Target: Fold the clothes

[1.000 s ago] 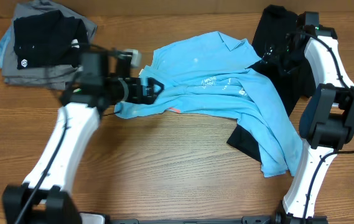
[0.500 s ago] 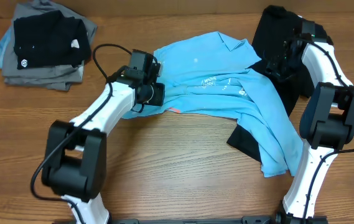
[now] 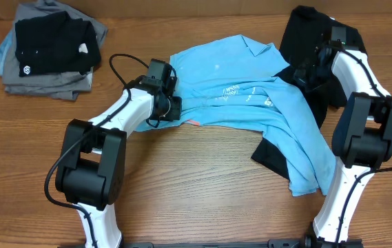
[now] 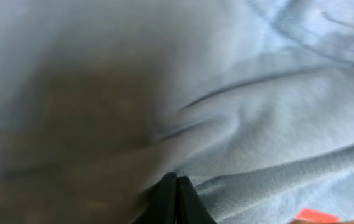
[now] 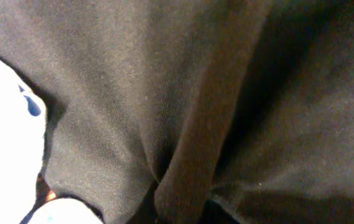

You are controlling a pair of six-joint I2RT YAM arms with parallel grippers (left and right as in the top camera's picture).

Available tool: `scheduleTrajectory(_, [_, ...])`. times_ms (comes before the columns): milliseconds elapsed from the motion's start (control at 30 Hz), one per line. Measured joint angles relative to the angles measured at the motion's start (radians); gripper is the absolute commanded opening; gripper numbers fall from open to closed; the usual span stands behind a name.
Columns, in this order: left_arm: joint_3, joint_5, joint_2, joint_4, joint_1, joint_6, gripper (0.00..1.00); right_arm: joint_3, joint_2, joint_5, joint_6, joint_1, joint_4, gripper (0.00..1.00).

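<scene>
Across the table (image 3: 182,200), left jaws have closed pinching the T-shirt (image 3: 237,96), right jaws pinching black garment (image 3: 297,31).

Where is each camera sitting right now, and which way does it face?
Overhead: fixed above the table, facing straight down on the light blue T-shirt and black garment; both arms show, left end effector and right end effector.
Left wrist: on the left arm, pressed close to blue cloth; its shut fingertips show at bottom.
Right wrist: on the right arm, close against black cloth; its own fingers barely show.
Shared: overhead and left wrist both show the shirt's red-orange mark.
</scene>
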Motion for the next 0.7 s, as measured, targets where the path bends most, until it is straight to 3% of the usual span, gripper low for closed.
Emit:
scheduleTrajectory(167, [0.011, -0.02, 0.0, -0.055, 0.061, -0.017, 0.04, 0.0, -0.005, 0.043, 0.041, -0.017, -0.017, 0.04])
scheduleTrajectory(467, [0.021, -0.035, 0.0, -0.127, 0.259, -0.061, 0.04, 0.042, 0.0, 0.218, 0.051, -0.184, -0.109, 0.04])
scheduleTrajectory(700, [0.023, -0.049, -0.001, -0.142, 0.315, -0.062, 0.04, 0.183, 0.046, 0.388, 0.069, -0.292, -0.228, 0.04])
